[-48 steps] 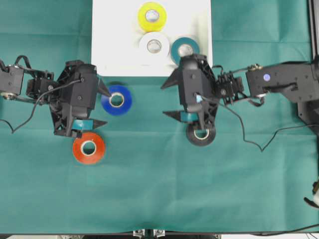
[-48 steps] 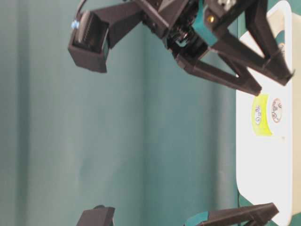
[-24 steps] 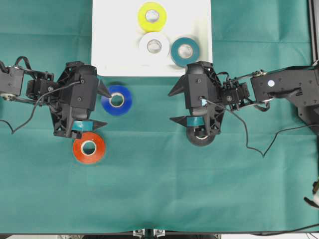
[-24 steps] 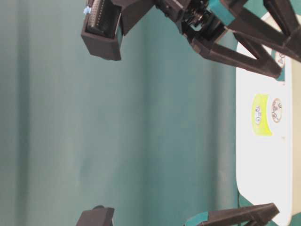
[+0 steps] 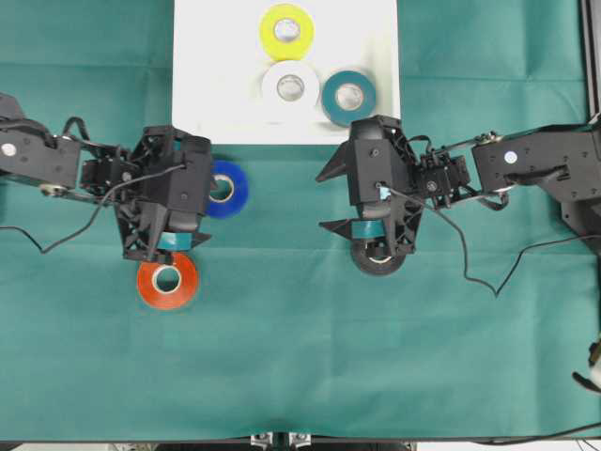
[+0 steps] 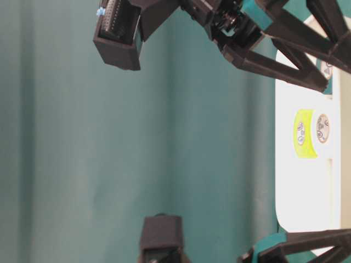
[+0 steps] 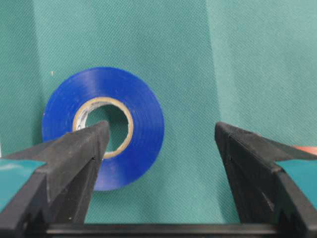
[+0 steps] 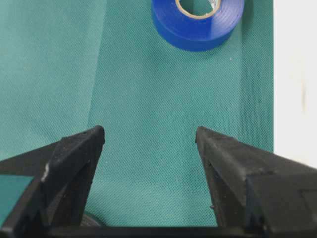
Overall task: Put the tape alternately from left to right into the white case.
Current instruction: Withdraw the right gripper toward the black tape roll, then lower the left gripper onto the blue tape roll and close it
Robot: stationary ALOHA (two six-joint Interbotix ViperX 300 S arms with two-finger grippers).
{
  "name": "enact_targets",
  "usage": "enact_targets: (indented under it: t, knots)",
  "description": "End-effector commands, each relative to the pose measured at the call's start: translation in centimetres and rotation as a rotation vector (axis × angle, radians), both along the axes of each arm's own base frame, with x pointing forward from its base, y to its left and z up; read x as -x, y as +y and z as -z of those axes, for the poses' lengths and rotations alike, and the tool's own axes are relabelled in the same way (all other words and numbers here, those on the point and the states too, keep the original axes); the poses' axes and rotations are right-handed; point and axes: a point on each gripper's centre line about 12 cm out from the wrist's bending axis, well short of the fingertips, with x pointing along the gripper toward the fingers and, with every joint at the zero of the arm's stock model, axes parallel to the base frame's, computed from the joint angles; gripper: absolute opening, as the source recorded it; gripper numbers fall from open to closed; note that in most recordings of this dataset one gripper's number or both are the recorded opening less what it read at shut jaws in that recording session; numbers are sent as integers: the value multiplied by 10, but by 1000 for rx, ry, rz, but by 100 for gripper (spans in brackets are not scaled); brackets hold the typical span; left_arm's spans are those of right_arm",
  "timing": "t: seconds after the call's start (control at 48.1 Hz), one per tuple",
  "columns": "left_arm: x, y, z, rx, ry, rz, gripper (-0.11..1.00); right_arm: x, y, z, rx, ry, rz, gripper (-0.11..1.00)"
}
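A green cloth (image 5: 300,357) covers the whole table, lightly creased, with cables trailing across it at both sides; nothing of the room beyond the table edge can be made out.

The white case (image 5: 211,85) lies at the far side of the cloth, near the middle; inside it are a yellow roll (image 5: 286,30) at the far edge, a white roll (image 5: 290,86) just nearer and touching it, and a teal roll (image 5: 349,97) beside the white one on the right, close to the case's right rim.

Three rolls lie flat on the cloth outside the case; the blue roll (image 5: 225,189) is just near of the case's near-left corner, the orange roll (image 5: 167,280) nearer and further left, and the black roll (image 5: 378,260) to the right, mostly hidden under the right arm.

The left gripper (image 7: 159,141) stands wide open and holds nothing; one finger overlaps the blue roll's centre hole in the wrist view, the other stands well to the right of the roll, and whether anything touches I cannot tell; the orange roll is just near of this gripper.

The right gripper (image 8: 148,141) is also spread wide and empty over bare cloth, with the black roll beneath its body, the blue roll well beyond its fingertips and the case edge to its right in the wrist view.
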Motion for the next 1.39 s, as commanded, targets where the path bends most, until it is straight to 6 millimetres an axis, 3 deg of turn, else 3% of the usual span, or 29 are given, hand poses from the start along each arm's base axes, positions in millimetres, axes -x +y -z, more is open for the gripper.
enact_targets:
  t: [0.0, 0.562, 0.832, 1.144, 1.269, 1.373]
  knots:
    - [-9, 0, -8, 3, -32, -3, 86, -2, 2, -13, -5, -42, -7, 79]
    - [-19, 6, 14, -3, 41, -23, 86, -2, 2, -12, -5, -39, -6, 79]
    - [-20, 8, 26, -11, 167, -25, 86, -2, 2, -12, -5, -41, -7, 79]
    - [-24, 8, 22, -12, 181, -26, 86, -1, 2, -11, -5, -37, -7, 79]
    - [-24, 8, 22, -12, 179, -26, 81, 0, 2, -10, -5, -34, -7, 79]
    - [-24, 8, 23, -13, 182, -25, 67, 0, 2, -10, -5, -34, -7, 79]
